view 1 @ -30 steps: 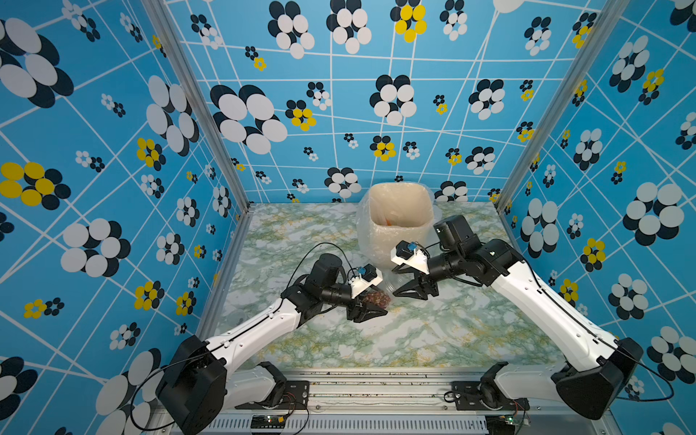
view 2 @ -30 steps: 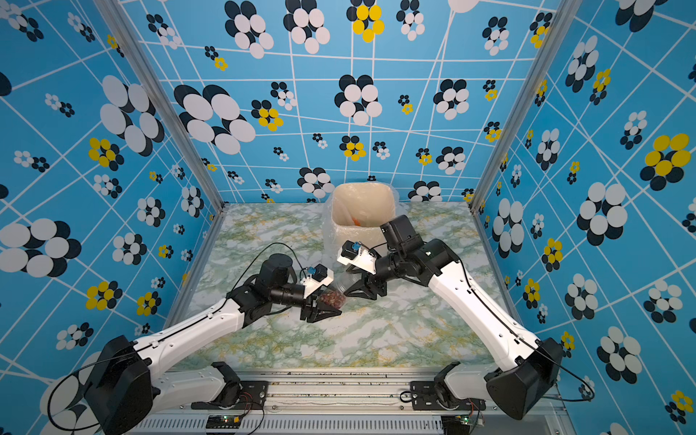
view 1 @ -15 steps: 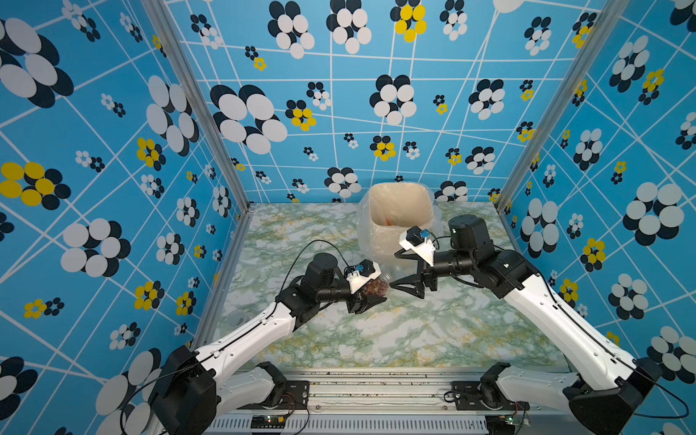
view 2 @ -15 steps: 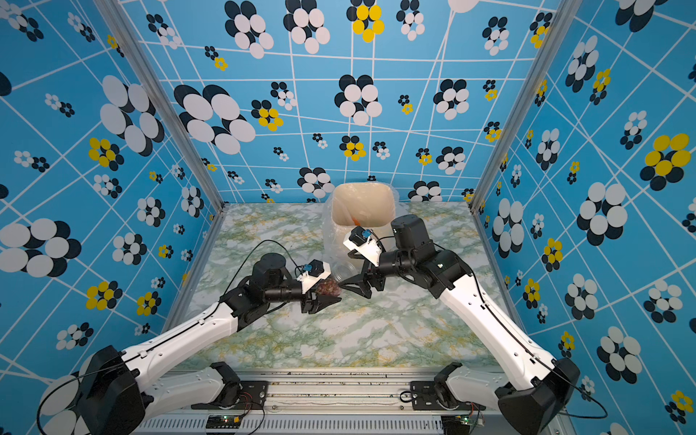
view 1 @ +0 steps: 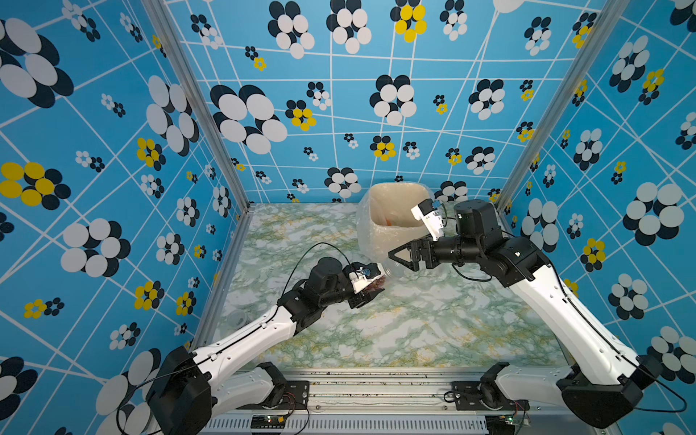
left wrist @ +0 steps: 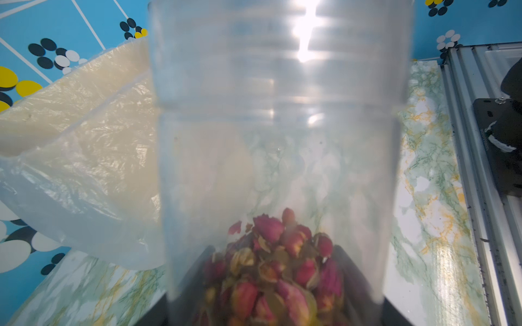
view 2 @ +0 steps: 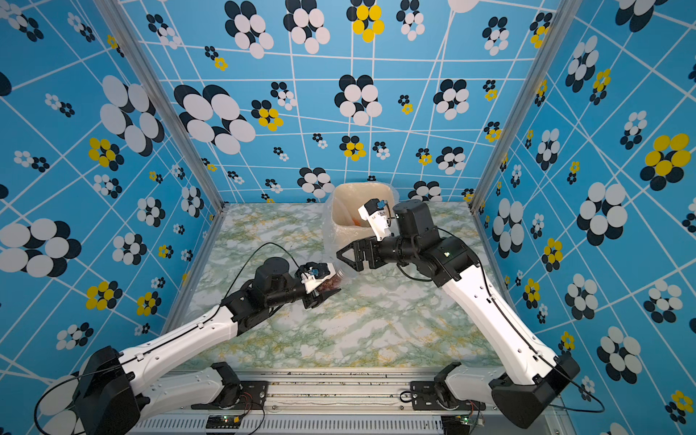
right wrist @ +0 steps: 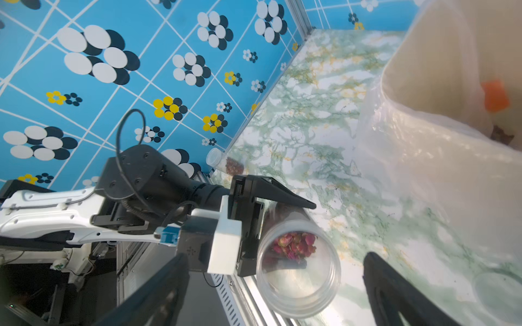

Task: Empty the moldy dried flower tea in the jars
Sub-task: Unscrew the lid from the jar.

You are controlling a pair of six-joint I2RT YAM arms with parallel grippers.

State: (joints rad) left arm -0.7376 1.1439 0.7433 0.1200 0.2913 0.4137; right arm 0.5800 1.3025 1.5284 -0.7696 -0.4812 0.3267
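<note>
Two small clear cylindrical jars hold tea. The spare jar (right wrist: 223,161) lies on its side, well apart from the big beige plastic-lined bin (view 1: 376,235). The held jar (right wrist: 299,268) still has its clear lid on and is clamped at its base by the left gripper (view 1: 368,290), just short of the bin with its mouth toward it. Its reddish dried flower tea (left wrist: 276,268) is heaped at the gripped end. The right gripper (view 1: 400,257) hangs beside the bin, jaws wide and empty. Unscrewing the lid is the step in hand, and the next move likely calls for closing the right gripper on the lid again and then twisting.
</note>
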